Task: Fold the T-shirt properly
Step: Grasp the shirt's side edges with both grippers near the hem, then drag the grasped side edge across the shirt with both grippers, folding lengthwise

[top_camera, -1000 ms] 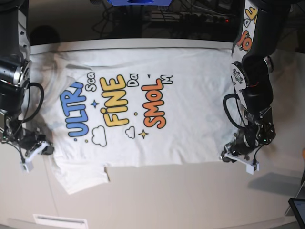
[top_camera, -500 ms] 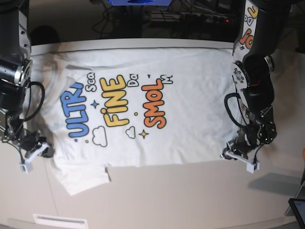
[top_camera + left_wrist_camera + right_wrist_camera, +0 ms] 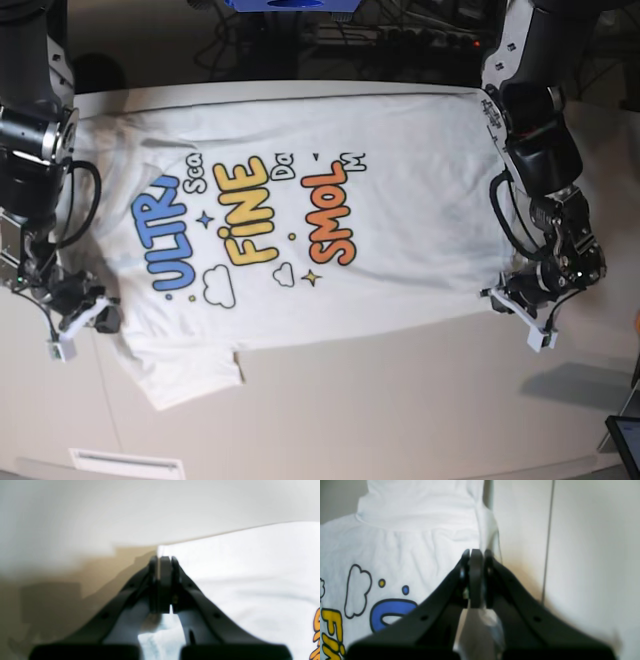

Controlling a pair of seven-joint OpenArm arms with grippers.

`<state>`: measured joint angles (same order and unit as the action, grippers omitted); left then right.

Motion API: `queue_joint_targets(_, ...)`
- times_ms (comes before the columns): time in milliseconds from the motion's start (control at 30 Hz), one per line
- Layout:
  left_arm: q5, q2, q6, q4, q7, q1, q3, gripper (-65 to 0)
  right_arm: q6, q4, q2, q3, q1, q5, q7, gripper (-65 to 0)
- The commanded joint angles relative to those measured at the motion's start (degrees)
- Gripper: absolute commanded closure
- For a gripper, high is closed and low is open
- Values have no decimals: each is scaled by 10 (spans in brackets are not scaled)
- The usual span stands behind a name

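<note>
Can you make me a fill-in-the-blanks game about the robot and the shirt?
1. The T-shirt is mostly ____.
2. The word FINE is printed in ____.
3. The left gripper is ____ on the shirt's corner.
4. The word SMOL is printed in ____.

Missing words: white; yellow; shut; orange

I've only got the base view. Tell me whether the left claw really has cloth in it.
Observer: Yes. On the left wrist view, the left claw is shut at the corner of the T-shirt, with cloth bunched behind its fingers.
Operator: Now check the right one.
Observer: The right claw is shut too, at the shirt's edge; cloth shows behind its fingers.
Operator: Report what lies beyond the right claw.
Observer: A sleeve lies ahead, bare table to its side.
</note>
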<state>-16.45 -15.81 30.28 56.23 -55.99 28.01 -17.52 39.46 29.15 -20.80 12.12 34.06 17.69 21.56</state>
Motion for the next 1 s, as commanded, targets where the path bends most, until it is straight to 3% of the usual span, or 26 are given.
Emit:
queue_joint_targets(0,-5,-11,3,24,2,8,-1,0,5,11,-10,3,19,10,-14,0)
queue_joint_targets(233,-6,-11,4,83,-1,-23,-1,0,5,13,1,4,19,11,-32,0)
queue_joint_targets(367,-6,-11,23,119,-33,-24,-1,0,5,13,1,4,18,12,-56,0)
queue_joint_targets(567,-6,-8,27,181,-76,-34,-1,0,5,13,-15,2,18,71,-56,0)
queue_joint_targets(900,-7,-9,29,268,-121,-72,-1,0,5,13,-17,2,18,72,-54,0)
queue_joint_targets(967,-7,-10,47,285,-125,-84,-1,0,5,13,-17,2,18,73,-54,0)
